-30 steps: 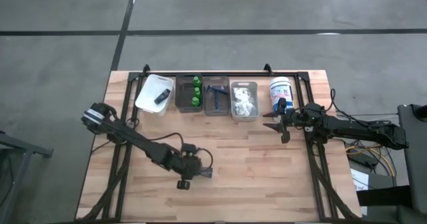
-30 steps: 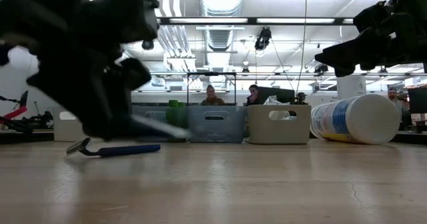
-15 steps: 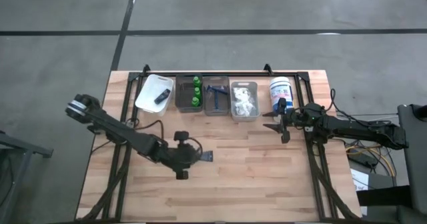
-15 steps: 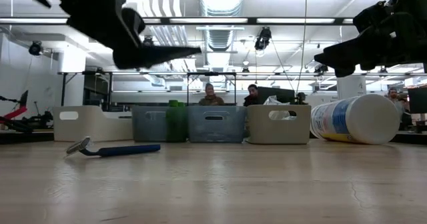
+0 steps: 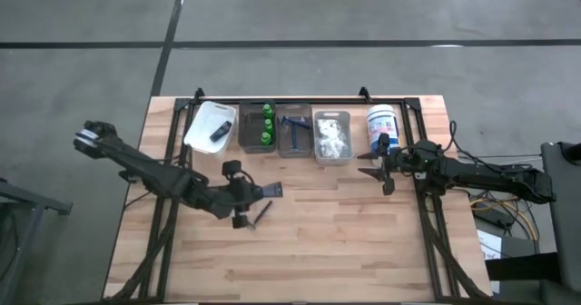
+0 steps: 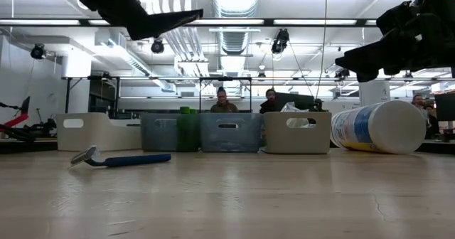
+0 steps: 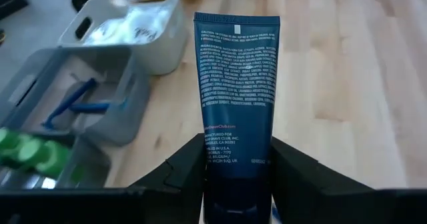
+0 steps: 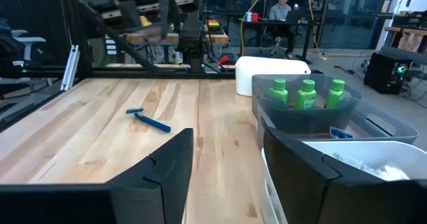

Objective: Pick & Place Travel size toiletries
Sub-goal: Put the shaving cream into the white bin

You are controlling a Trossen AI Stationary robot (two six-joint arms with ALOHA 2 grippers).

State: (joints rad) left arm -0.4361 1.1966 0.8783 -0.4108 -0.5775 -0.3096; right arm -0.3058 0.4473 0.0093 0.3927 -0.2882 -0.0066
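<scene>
My left gripper (image 5: 257, 192) hangs high above the middle of the table, shut on a dark blue tube (image 7: 237, 84) with white print. In the low view this gripper (image 6: 160, 18) is near the top. A blue razor (image 6: 117, 159) lies flat on the wood below it (image 5: 260, 214). At the far edge stands a row of bins: a white bin (image 5: 211, 128), a bin with green bottles (image 5: 266, 123), a bin with razors (image 5: 293, 134) and a bin with clear packets (image 5: 332, 140). My right gripper (image 5: 368, 171) waits open at the right, with nothing between its fingers (image 8: 167, 164). My left gripper pinches the tube's near end (image 7: 237, 159) between its two fingers; the very end is hidden below them. The fingers point toward the table's right, slanting a little downward. The tube runs on straight beyond them, flat sealed end (image 7: 237, 19) foremost, lifted clear of the table.
A white tub with a blue label (image 5: 382, 123) lies on its side at the far right, just behind my right gripper. Bare wood stretches across the near half of the table (image 5: 345, 250).
My left gripper has risen from near the tabletop to high above it and drifted toward the far edge, tipping up from a steep downward slant. The tube has gone up with it, clear of the table. The razor has stayed where it lay.
</scene>
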